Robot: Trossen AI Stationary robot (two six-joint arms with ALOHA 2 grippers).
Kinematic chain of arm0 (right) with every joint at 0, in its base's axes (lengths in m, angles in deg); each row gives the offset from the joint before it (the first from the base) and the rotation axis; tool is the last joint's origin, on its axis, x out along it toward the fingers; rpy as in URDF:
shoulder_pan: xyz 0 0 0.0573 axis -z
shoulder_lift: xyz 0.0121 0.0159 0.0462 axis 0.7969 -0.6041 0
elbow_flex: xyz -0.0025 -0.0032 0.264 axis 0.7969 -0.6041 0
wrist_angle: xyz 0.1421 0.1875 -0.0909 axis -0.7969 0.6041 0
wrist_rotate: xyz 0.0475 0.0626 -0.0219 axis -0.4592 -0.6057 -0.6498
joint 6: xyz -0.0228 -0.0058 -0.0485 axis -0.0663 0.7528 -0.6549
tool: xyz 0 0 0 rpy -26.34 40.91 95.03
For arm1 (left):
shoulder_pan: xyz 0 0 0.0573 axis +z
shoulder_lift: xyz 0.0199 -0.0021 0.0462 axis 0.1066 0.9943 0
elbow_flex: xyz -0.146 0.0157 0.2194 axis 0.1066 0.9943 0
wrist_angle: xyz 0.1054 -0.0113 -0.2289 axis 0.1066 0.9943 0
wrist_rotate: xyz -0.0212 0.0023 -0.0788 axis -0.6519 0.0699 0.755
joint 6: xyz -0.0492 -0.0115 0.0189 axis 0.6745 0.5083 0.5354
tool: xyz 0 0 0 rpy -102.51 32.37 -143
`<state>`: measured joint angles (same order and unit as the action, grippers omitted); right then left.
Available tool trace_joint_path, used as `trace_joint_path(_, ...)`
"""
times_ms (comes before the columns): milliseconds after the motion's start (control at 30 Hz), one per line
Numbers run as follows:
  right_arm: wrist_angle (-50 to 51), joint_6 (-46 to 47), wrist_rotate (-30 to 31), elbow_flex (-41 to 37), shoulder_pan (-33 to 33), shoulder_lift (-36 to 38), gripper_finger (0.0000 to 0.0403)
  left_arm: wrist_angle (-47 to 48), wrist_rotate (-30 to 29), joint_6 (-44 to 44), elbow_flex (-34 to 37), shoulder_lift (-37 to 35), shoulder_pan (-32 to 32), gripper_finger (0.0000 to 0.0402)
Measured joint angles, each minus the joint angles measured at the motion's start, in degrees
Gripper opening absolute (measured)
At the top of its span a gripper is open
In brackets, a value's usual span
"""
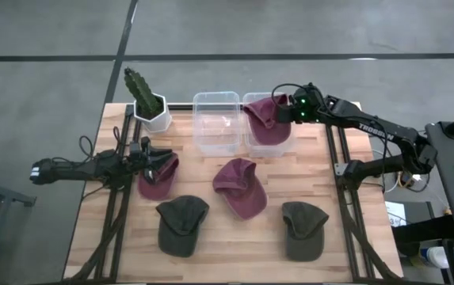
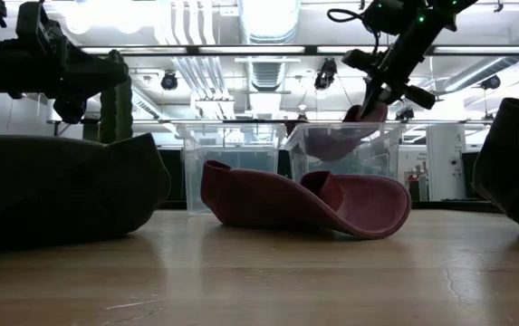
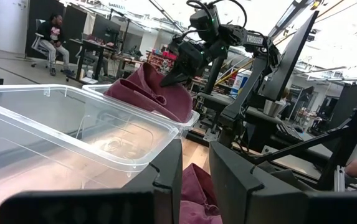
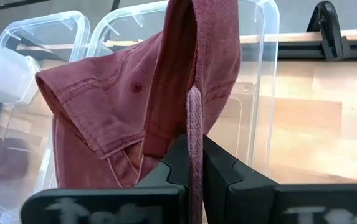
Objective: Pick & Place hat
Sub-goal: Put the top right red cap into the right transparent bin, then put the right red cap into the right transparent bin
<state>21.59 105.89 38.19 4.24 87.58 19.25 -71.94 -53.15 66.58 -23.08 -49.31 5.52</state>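
From above, the right gripper (image 1: 280,112) hangs over the right clear bin (image 1: 252,101) at the worktop's (image 1: 234,237) far edge, its jaws pinched shut on a maroon hat (image 1: 266,123). The hat drapes down into the bin, its length running from the jaws toward the bin's near wall. The left clear bin (image 1: 216,120) stands just beside it. A potted cactus (image 1: 147,101) sits at the far left corner. The left gripper (image 1: 159,162) is raised near the left edge, its jaws slightly open above a second maroon hat (image 1: 160,178). A third maroon hat (image 1: 239,187) lies mid-worktop, and two dark green hats (image 1: 181,224) (image 1: 303,229) lie toward the near edge, with bare wood between them.

At worktop height, the held hat (image 2: 350,136) hangs from the right gripper (image 2: 375,101), sagging into its bin (image 2: 306,158). The middle maroon hat (image 2: 309,201) lies in front, brim curling up.

From the left wrist, the jaws stand narrowly apart with a maroon hat lying beyond them. Beyond the bin rim (image 3: 72,140), the right gripper (image 3: 173,76) holds its hat (image 3: 150,93) up. A person (image 3: 53,34) sits far back in the room.

From the right wrist, the jaws clamp a fold of the hat (image 4: 166,93), crown hanging over the bin (image 4: 262,74).
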Motion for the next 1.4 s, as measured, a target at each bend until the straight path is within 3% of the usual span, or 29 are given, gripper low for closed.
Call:
trace_joint_path(167,0.06,0.1,-0.16,0.0,-0.01,-0.94,0.0021,0.01,0.0,-0.01,0.0,0.01,0.0,0.0074)
trace_joint_path(600,-0.08,-2.33,-1.78,0.18,-0.37,-4.39,0.0093,0.01,0.0,-0.05,0.0,0.0,-0.01,0.0074)
trace_joint_path(1033,0.41,-5.34,-3.42,2.7,-0.38,-4.26,0.0132,0.04,0.0,-0.1,0.0,0.0,0.0,0.0074)
trace_joint_path(1400,8.23,-8.97,-2.6,4.25,-0.35,-4.12,0.0146,0.06,0.0,-0.09,0.0,0.0,-0.02,0.0074)
